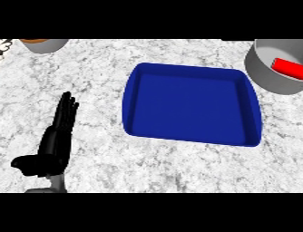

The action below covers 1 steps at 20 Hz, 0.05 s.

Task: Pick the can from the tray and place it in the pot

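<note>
Red can (292, 68) lies in pot (269, 74), far right of left hand (55, 136)

Speckled marble-look counter (114, 72), smooth matt blue tray (191, 104), matt grey metal-look pot (265, 74), glossy red can (292, 68)

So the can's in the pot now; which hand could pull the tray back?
Left, probably: only the left hand shows, open on the counter left of the blue tray. The red can lies in the pot.

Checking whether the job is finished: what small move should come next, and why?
Probably none beyond staying at rest: the red can already lies inside the pot, the tray holds nothing, and the left robot hand rests open at lower left.
</note>
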Available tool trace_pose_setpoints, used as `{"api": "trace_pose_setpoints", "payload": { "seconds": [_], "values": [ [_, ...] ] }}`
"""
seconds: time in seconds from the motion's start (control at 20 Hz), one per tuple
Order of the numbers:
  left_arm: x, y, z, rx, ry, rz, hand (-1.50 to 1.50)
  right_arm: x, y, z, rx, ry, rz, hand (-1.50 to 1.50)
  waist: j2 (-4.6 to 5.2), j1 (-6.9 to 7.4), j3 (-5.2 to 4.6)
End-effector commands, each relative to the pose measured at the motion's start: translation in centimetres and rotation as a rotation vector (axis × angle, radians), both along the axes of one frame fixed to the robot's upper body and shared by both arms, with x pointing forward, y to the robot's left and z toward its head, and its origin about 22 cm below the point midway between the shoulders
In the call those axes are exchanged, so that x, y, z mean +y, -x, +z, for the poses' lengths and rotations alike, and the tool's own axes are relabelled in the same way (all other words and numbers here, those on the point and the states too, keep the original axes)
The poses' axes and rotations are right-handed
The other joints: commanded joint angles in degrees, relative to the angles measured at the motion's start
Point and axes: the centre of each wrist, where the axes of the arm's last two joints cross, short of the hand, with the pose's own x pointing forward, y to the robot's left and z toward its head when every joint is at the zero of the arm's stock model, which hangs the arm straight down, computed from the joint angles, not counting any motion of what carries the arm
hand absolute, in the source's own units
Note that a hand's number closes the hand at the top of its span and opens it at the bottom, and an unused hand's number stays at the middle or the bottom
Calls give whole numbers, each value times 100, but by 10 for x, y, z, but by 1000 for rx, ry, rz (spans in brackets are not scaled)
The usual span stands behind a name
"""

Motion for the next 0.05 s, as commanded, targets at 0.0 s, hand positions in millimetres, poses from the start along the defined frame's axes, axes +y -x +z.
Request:
{"api": "trace_pose_setpoints", "payload": {
  "seconds": [0.0],
  "values": [
    [-13,-6,-4,3,14,-7,0,-4,21,-12,-44,20,-32,-150,5,0,3]
  ]
}}
